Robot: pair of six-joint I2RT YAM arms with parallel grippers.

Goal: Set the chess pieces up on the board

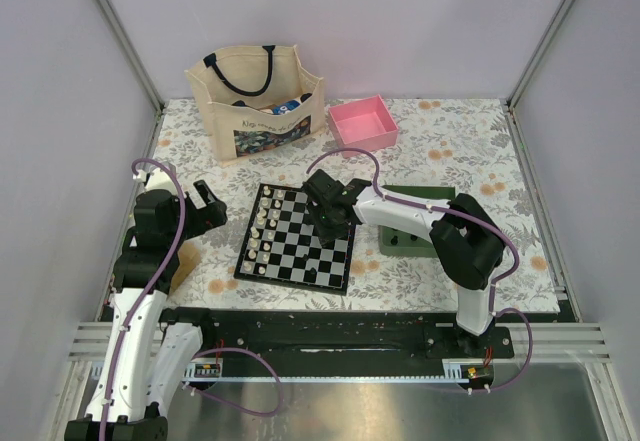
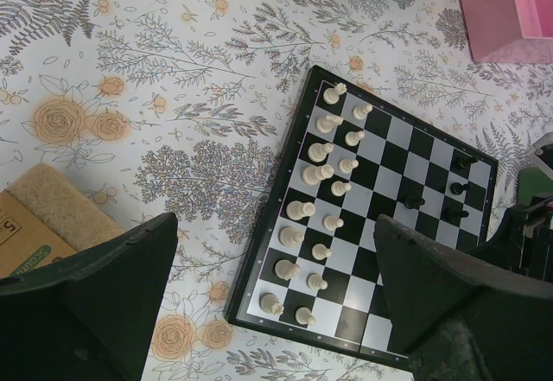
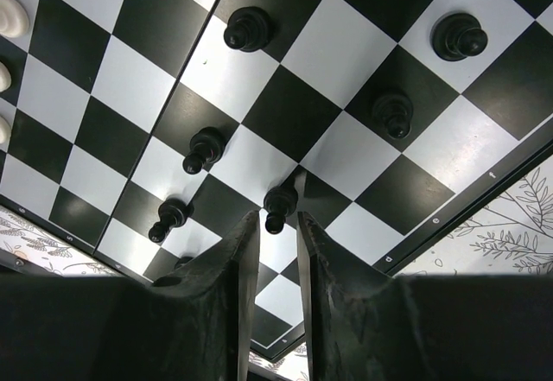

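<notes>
Right gripper (image 3: 276,221) sits over the board (image 3: 285,113), jaws almost shut around a black piece (image 3: 280,201), can't tell if it's gripped. Left gripper (image 2: 275,224) gapes empty.

The left arm (image 1: 150,261) stands folded at 8 o'clock, its left gripper (image 1: 212,207) aimed toward 3 o'clock with jaws spread wide. The right arm (image 1: 470,246) rises at 4 o'clock and reaches toward 10 o'clock. Its right gripper (image 3: 278,251) points down, jaws drawn to a narrow slit.
</notes>
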